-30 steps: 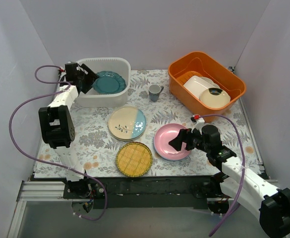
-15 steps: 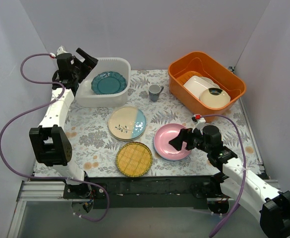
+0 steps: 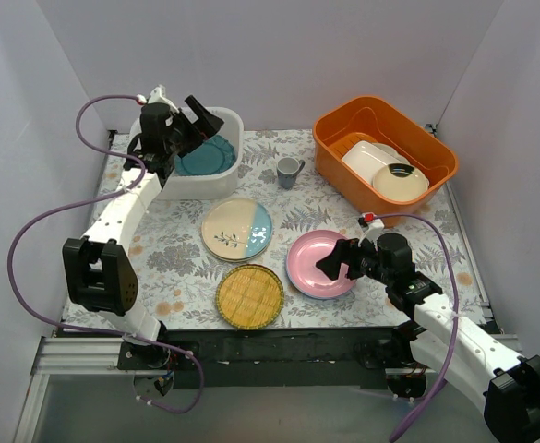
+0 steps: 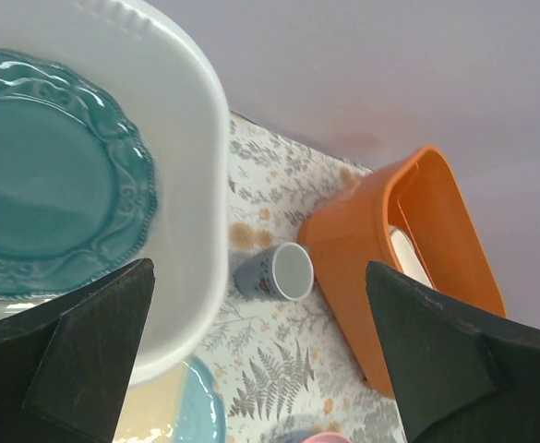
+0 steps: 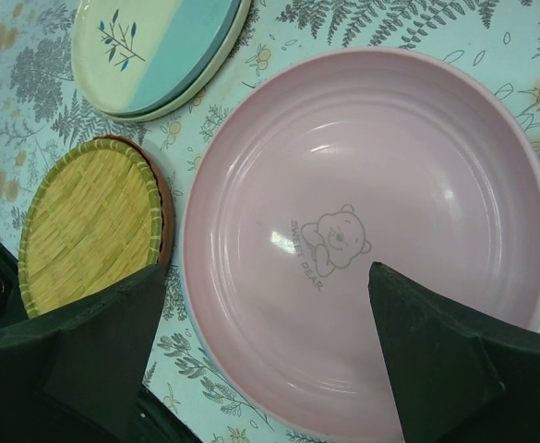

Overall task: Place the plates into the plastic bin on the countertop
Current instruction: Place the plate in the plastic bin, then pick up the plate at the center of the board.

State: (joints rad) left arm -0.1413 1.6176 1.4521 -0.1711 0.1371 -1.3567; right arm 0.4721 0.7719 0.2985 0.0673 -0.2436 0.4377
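Observation:
A teal plate [image 3: 203, 157] lies inside the translucent white plastic bin [image 3: 182, 186] at the back left; it also shows in the left wrist view [image 4: 53, 171]. My left gripper [image 3: 207, 120] is open and empty above the bin. A cream-and-light-blue plate [image 3: 236, 228] lies on another plate at centre. A yellow woven plate [image 3: 249, 295] sits on a red-orange plate. A pink plate [image 3: 311, 268] with a bear print [image 5: 334, 245] lies at the right. My right gripper [image 3: 330, 266] is open, its fingers above the pink plate.
An orange bin [image 3: 334, 157] at the back right holds a white rectangular dish [image 3: 369, 159] and a cream dish [image 3: 401, 183]. A small grey cup [image 3: 289, 172] stands between the two bins. White walls enclose the countertop [image 3: 177, 268].
My left gripper has let go of the teal plate, which now lies flat in the bin, and has risen and swung right over the bin. The right arm has hardly moved.

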